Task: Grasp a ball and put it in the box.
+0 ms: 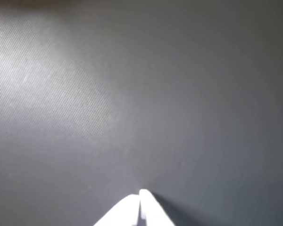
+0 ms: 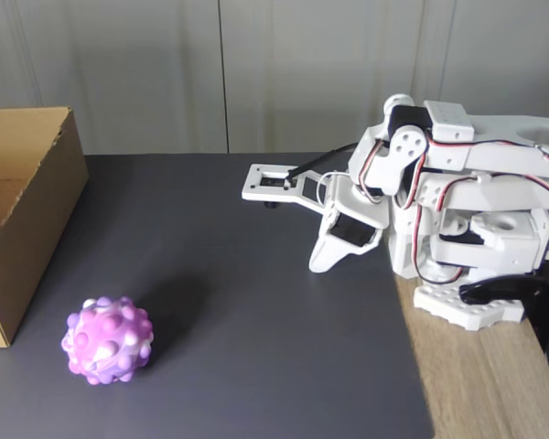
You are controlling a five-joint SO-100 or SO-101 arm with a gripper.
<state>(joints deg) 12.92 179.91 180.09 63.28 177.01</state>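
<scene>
No text, label, brand, number or sign can be read in either view. The box (image 2: 23, 210) at the left edge of the dark mat (image 2: 256, 302) shows plain brown cardboard sides, and the white arm (image 2: 439, 201) at the mat's right edge carries no legible marking.

Dark grey mat (image 2: 256, 302) over wooden tabletop (image 2: 494, 384); pale, perhaps panelled, wall (image 2: 256, 73) behind.

The arm (image 2: 439, 192) is made of white plastic parts with black servo motors, thin red, black and white cables, and a black clamp (image 2: 508, 297) at its base.
</scene>
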